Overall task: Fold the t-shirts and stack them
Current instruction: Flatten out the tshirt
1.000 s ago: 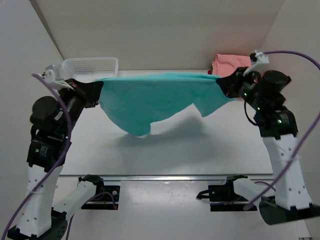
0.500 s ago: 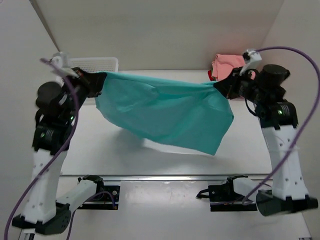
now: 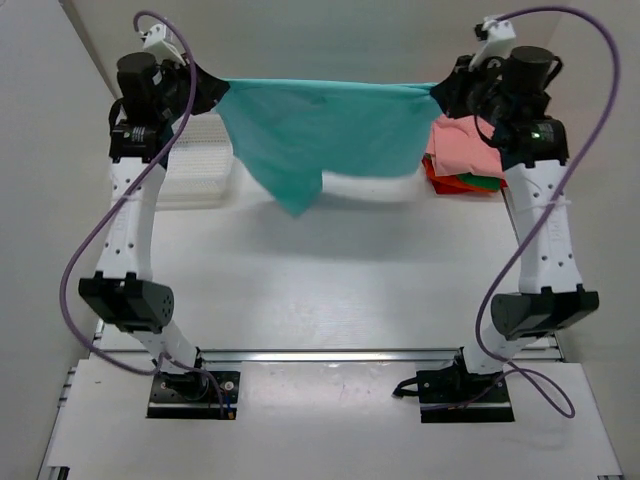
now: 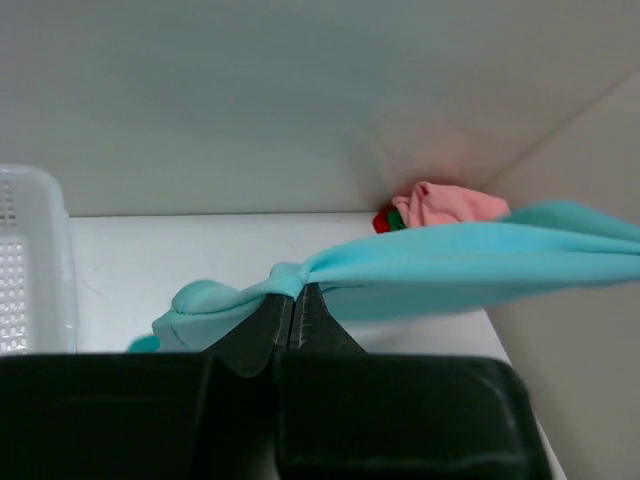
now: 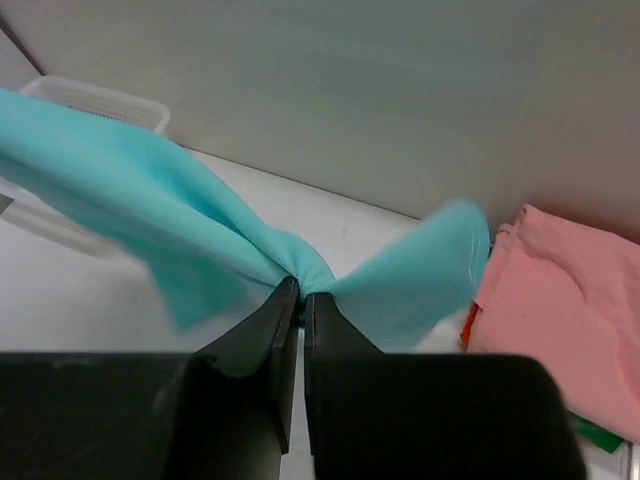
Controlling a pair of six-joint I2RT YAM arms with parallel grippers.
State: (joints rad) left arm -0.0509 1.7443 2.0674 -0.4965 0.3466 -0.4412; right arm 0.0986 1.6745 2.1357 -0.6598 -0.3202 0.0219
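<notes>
The teal t-shirt point(image 3: 320, 130) hangs stretched in the air between both grippers, high above the table's back half. My left gripper point(image 3: 212, 88) is shut on its left corner, seen pinched in the left wrist view point(image 4: 292, 285). My right gripper point(image 3: 440, 95) is shut on its right corner, seen pinched in the right wrist view point(image 5: 300, 285). A stack with a salmon pink t-shirt point(image 3: 462, 148) on top, over green point(image 3: 480, 182) and red-orange point(image 3: 437, 175) ones, lies at the back right, below my right gripper. The pink one also shows in the right wrist view point(image 5: 560, 290).
The white mesh basket point(image 3: 195, 165) stands at the back left under the left arm, also in the left wrist view point(image 4: 30, 260). White walls close the back and sides. The arm bases point(image 3: 190, 385) sit on the near rail.
Both arms have stretched toward the back, carrying the teal shirt along and pulling it taut. The shirt's hanging part has swung from low front to under the top edge.
</notes>
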